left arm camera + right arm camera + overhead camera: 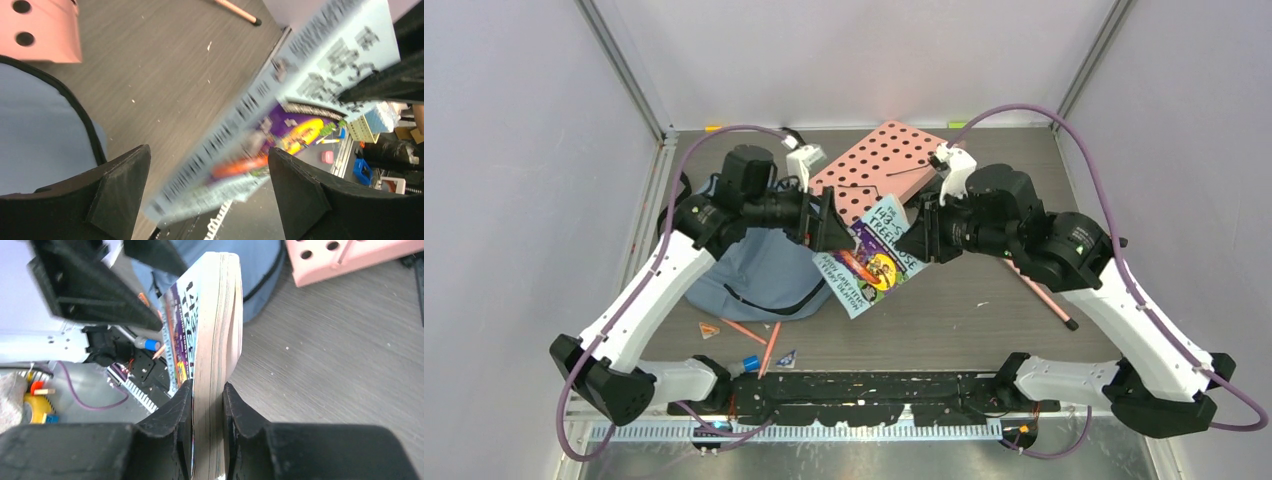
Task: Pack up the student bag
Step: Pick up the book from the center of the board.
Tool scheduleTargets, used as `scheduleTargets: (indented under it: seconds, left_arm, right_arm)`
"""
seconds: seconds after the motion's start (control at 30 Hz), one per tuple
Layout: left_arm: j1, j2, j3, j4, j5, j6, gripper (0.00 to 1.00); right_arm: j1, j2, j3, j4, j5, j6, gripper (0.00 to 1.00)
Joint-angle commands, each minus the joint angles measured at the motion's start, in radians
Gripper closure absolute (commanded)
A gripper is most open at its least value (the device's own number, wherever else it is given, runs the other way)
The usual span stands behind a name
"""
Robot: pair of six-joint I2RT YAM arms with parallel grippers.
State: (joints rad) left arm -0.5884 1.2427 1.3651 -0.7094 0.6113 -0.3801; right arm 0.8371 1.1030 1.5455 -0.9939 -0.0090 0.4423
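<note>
Dusty-blue fabric, black straps, black zip edging: student bag (759, 272). Lies slumped on the left half of the table (984, 315), nearer the left edge than the middle. Shows a curved black zip line on its near side.

Left gripper (826, 222): gapes wide above the bag's right side, pointing toward the middle of the table. Straddles one end of the book (876, 262) with no clear contact. Seen from the left wrist, has one finger (115, 190) on each side of the blurred cover, with a gap showing only on the left side.

Right gripper (918, 243): clamps narrow on the book, fingers (175, 415) pressing both faces at the page edge. Holds it off the table, tilted, near the middle, colourful cover facing up.

Pink perforated board (879, 165): sits toward the far edge, behind the book and just beside the bag's far right part; touching or not, cannot tell.

Two pencils (764, 345) by the near edge, just in front of the bag. A pink tube with a black end cap toward the right edge.
</note>
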Motion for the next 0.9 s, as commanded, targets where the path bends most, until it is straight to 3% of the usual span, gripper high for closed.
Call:
scheduleTargets:
  seconds: [0.0, 0.2, 0.37, 0.6, 0.77, 0.8, 0.87]
  left_arm:
    - [0.079, 0.019, 0.056, -0.027, 0.143, 0.048, 0.10]
    - [0.093, 0.003, 0.055, -0.083, 0.222, 0.094, 0.10]
    - [0.094, -0.020, 0.006, -0.047, 0.335, 0.036, 0.19]
    - [0.098, -0.047, -0.087, 0.051, 0.432, -0.065, 0.52]
    - [0.101, -0.063, -0.111, 0.095, 0.432, -0.103, 0.92]
    - [0.105, -0.073, -0.118, 0.112, 0.421, -0.112, 0.99]
    - [0.121, -0.098, -0.142, 0.143, 0.355, -0.132, 1.00]
  right_arm:
    - [0.004, 0.061, 0.114, 0.034, -0.163, -0.105, 1.00]
    - [-0.005, 0.179, 0.212, 0.034, -0.280, -0.176, 1.00]
    - [-0.030, 0.228, 0.240, 0.046, -0.324, -0.211, 1.00]
    - [-0.070, 0.236, 0.204, 0.118, -0.356, -0.201, 1.00]
    - [-0.088, 0.240, 0.185, 0.165, -0.303, -0.162, 0.98]
    - [-0.096, 0.237, 0.179, 0.170, -0.250, -0.154, 0.92]
    - [-0.129, 0.230, 0.155, 0.185, -0.200, -0.127, 0.55]
